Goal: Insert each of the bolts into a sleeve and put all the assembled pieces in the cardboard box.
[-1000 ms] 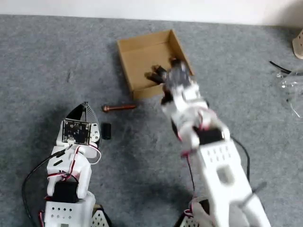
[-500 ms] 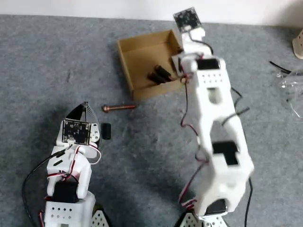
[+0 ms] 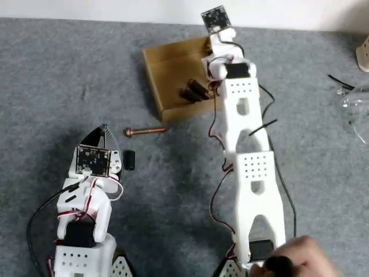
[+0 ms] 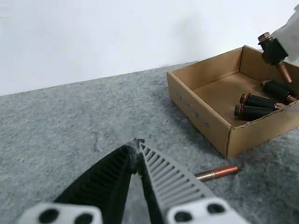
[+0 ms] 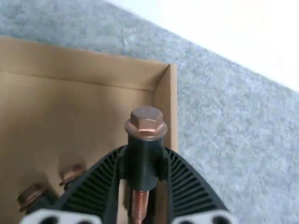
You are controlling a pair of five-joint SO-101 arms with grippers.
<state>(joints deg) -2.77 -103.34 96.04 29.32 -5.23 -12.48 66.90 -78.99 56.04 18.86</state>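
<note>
The cardboard box (image 3: pixel 167 66) stands open on the grey carpet, with assembled bolt-and-sleeve pieces (image 3: pixel 193 92) lying inside. My right gripper (image 5: pixel 142 156) hangs over the box's far corner, shut on a black sleeve with a copper bolt (image 5: pixel 145 123) through it, held upright. The left wrist view shows that piece (image 4: pixel 273 46) above the box (image 4: pixel 210 121). A loose copper bolt (image 3: pixel 145 131) lies on the carpet just in front of the box. A loose black sleeve (image 3: pixel 130 160) rests beside my left gripper (image 3: pixel 104 130), which is shut on nothing, low over the carpet.
Clear plastic parts and a black cable (image 3: pixel 351 98) lie at the right edge of the carpet. A pale object (image 3: pixel 363 55) sits at the far right. A white wall (image 4: pixel 93 37) runs behind the carpet. Open carpet (image 3: pixel 57 75) lies left of the box.
My right arm has stretched out straight over the box, carrying the assembled piece toward its far side. The left arm, loose bolt and loose sleeve have not moved.
</note>
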